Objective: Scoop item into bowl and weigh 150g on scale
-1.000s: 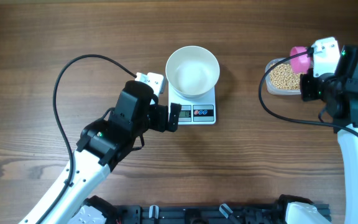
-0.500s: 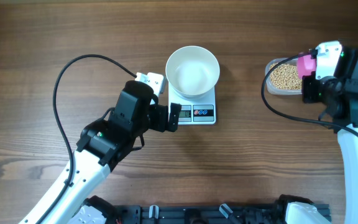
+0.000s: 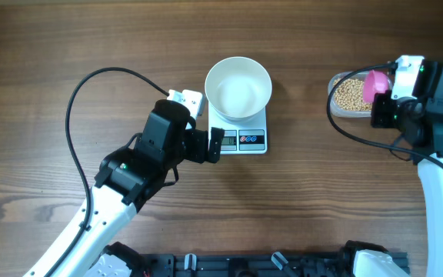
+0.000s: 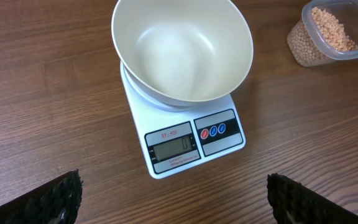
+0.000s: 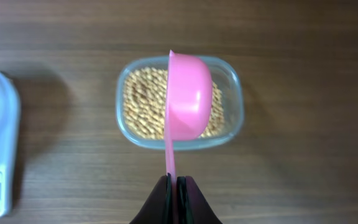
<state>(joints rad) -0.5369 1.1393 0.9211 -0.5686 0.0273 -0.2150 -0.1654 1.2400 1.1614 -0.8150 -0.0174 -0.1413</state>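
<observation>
From overhead, the bowl (image 3: 238, 88) is sitting on the scale (image 3: 252, 140), with the left gripper (image 3: 214, 145) hovering just beside the display edge. The right gripper (image 3: 384, 91) is holding a pink scoop (image 3: 374, 83) over the clear tub (image 3: 343, 112) of beans (image 3: 349, 94).

Left wrist: the fingers (image 4: 48, 199) are standing spread wide, grasping nothing.

Right wrist: the jaws are clamping the scoop's thin handle, with the cup turned on edge above the beans.

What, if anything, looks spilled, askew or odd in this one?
Nothing stands out. The bowl sits empty and upright on the scale, the beans are all in the tub with none spilled, and the right gripper holds the scoop, turned on edge, over the tub.
</observation>
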